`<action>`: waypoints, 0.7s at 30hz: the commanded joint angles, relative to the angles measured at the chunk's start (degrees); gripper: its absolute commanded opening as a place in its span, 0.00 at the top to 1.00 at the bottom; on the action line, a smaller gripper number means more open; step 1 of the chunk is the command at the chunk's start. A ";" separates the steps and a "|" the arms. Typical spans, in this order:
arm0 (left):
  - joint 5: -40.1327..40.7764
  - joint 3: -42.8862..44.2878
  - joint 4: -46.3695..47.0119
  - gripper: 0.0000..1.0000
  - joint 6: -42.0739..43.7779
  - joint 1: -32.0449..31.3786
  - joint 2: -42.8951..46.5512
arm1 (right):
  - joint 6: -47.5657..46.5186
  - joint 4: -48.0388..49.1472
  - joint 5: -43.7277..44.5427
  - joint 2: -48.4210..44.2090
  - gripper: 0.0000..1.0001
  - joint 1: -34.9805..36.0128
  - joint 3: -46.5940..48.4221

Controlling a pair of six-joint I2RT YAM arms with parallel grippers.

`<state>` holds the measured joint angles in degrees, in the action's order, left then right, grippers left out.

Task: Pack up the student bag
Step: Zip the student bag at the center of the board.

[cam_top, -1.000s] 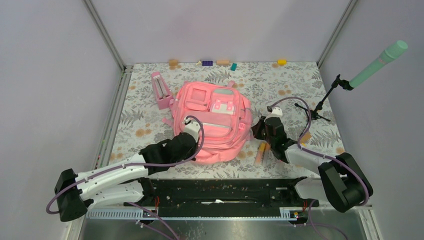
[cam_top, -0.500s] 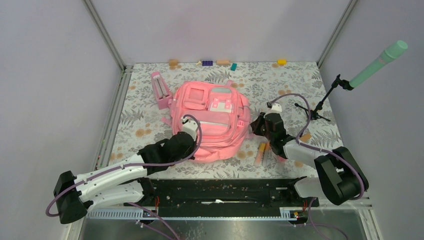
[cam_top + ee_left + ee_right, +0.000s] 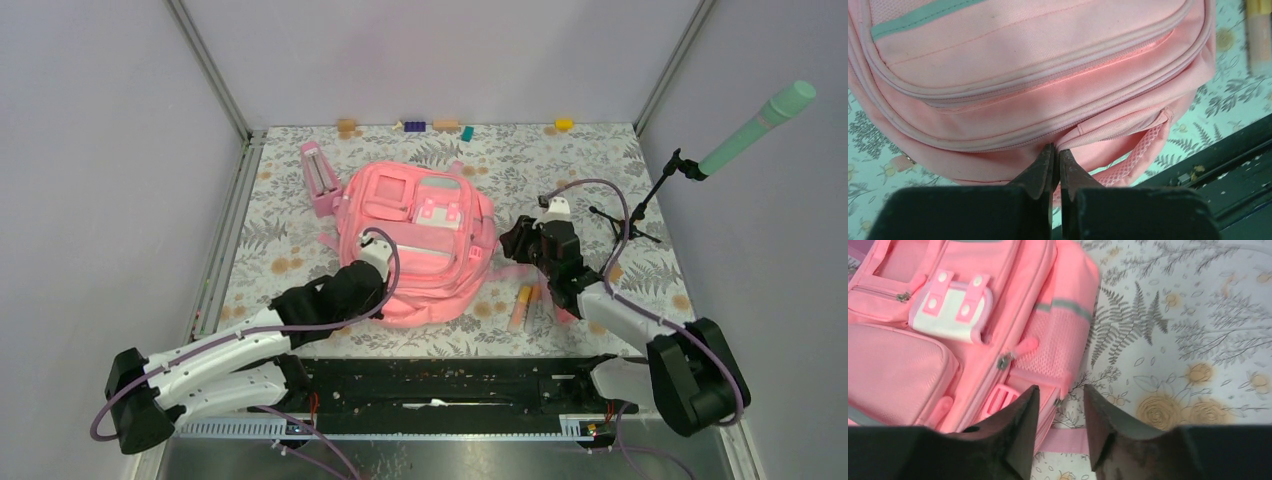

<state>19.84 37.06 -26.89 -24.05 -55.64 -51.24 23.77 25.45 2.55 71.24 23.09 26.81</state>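
Two arms work at the student bag [image 3: 420,245], which lies front-up in the middle of the floral table [image 3: 560,160]
The left gripper [image 3: 1054,152] is clamped on fabric at the bag's near edge, jaws almost meeting beside the mesh handle; the right gripper [image 3: 1058,405] hangs with jaws spread over the bag's right side, gripping nothing; a pink stand [image 3: 320,180] sits just beside the bag's far left corner.

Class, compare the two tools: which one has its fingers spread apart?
The right tool, fingers apart beside the mesh side of the student bag. The left tool is pinched shut on the bag's lower seam.
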 commanded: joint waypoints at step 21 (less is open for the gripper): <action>-3.17 12.98 -13.85 1.00 21.61 14.79 -1.09 | -19.09 -3.77 -33.21 -1.63 0.36 -1.12 9.52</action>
<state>10.26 49.98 -45.30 -5.50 -41.85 -54.85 7.94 19.79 -24.05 64.64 22.11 29.91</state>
